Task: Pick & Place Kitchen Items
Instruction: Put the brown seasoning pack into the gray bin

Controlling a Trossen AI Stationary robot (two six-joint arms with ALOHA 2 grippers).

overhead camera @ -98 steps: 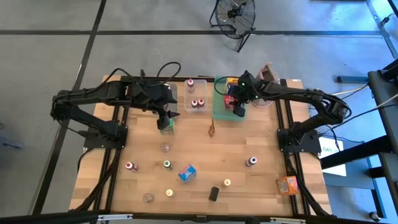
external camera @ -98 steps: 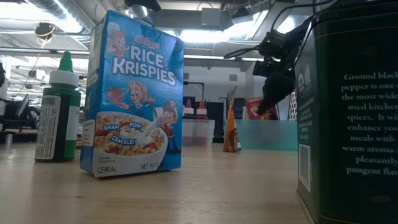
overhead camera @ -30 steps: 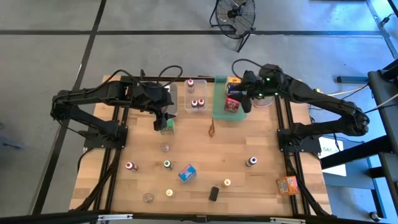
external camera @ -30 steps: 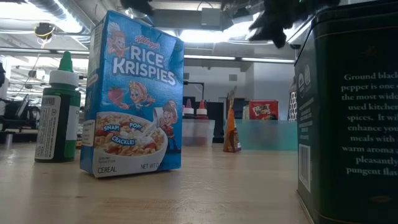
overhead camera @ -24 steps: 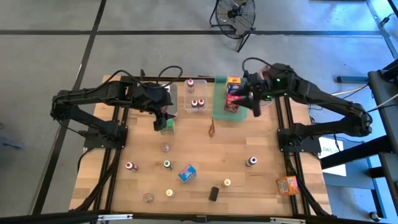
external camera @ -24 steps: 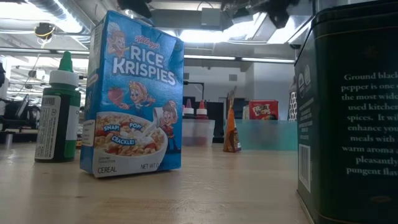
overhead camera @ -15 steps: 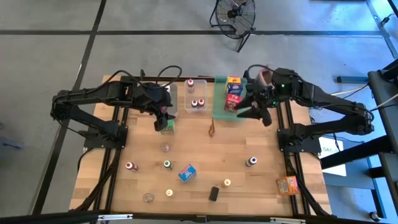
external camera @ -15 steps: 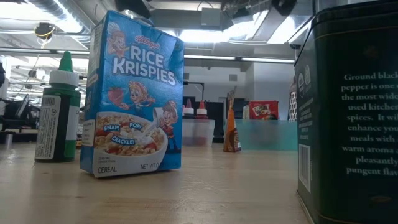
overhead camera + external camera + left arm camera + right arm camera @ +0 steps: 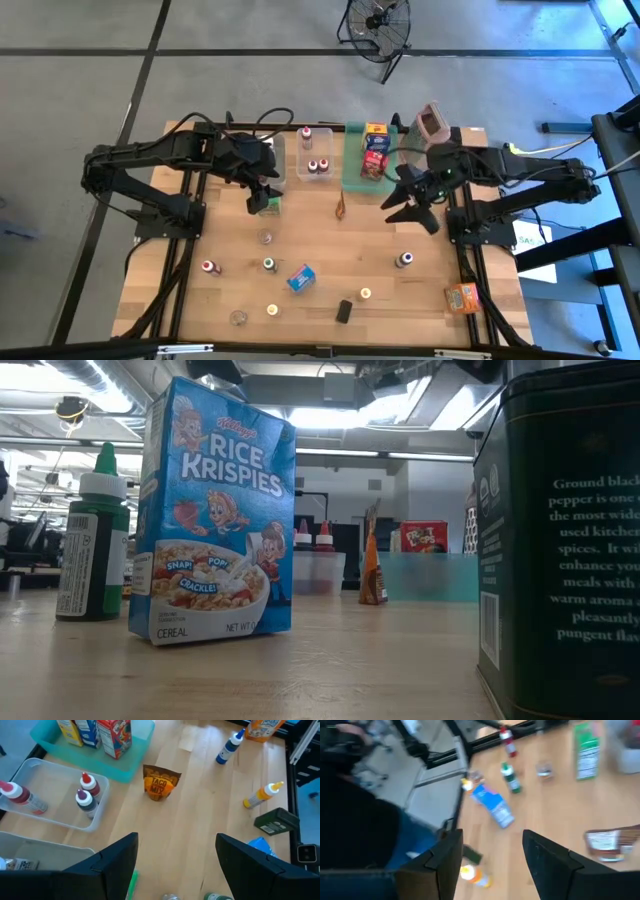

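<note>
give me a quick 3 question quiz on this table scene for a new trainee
1. True or false: the right gripper is holding a box.
2. Which boxes stand in the green tray? A) none B) a few small food boxes C) only bottles
3. Fill in: the blue cereal box lies on the bare table between the green-capped bottle and the ____ tin.

Key
1. False: its fingers are spread and nothing is between them, above the table just beside the tray.
2. B
3. dark

The left gripper hangs open over the green box near the clear bins.
</note>
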